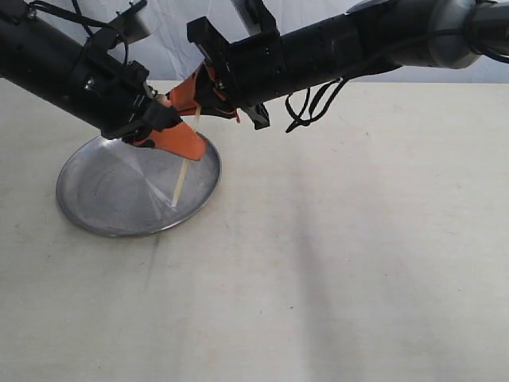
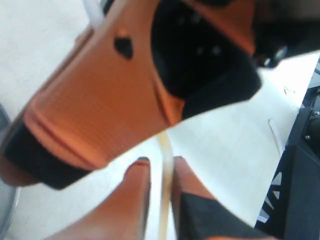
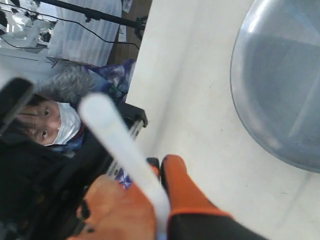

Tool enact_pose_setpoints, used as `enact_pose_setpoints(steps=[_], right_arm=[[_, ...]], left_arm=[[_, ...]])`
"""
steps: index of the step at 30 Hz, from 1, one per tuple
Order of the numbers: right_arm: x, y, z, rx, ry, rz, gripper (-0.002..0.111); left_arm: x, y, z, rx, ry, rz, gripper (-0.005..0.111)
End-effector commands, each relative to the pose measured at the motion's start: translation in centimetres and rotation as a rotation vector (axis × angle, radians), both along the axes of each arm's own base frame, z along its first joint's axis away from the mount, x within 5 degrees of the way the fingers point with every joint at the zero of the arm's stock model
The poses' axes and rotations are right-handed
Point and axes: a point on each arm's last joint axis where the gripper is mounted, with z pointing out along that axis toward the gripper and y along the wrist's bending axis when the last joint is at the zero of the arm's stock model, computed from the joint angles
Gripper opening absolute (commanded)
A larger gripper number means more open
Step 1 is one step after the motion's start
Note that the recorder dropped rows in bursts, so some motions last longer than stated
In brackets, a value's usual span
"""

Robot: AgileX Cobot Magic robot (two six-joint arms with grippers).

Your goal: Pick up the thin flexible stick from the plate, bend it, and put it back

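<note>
Thin flexible stick [image 1: 184, 165] is held slanted, its lower tip hanging over plate [image 1: 95, 216] right of centre and its upper end raised. Right gripper [image 1: 203, 99] is clamped on the upper end. Left gripper [image 2: 158, 167] sits just below, fingers narrow on either side of the strand; pinching or not, cannot tell.

Judgement: bend step. The holds sit close together, so the left wants a lower purchase, then a slow, shallow arc. Strand looks flexible and may bend.

The grippers crowd each other above the plate's far rim. Loose cable [image 1: 310, 107] hangs under the right arm. Masked person [image 3: 50, 125] sits off the table [image 1: 358, 278] edge.
</note>
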Motion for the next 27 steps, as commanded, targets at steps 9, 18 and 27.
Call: enact_pose_setpoints(steps=[9, 18, 27], right_arm=[[0.0, -0.6, 2.4, 0.099, -0.018, -0.038, -0.001], [-0.4, -1.1, 3.2, 0.189, -0.051, 0.035, -0.001], [-1.3, -1.3, 4.7, 0.203, -0.104, 0.084, -0.001]], left_arm=[[0.2, -0.3, -0.8, -0.004, 0.038, -0.015, 0.036], [0.3, 0.0, -1.1, 0.039, 0.029, -0.004, 0.0], [1.6, 0.4, -1.3, 0.081, 0.0, 0.167, 0.0]])
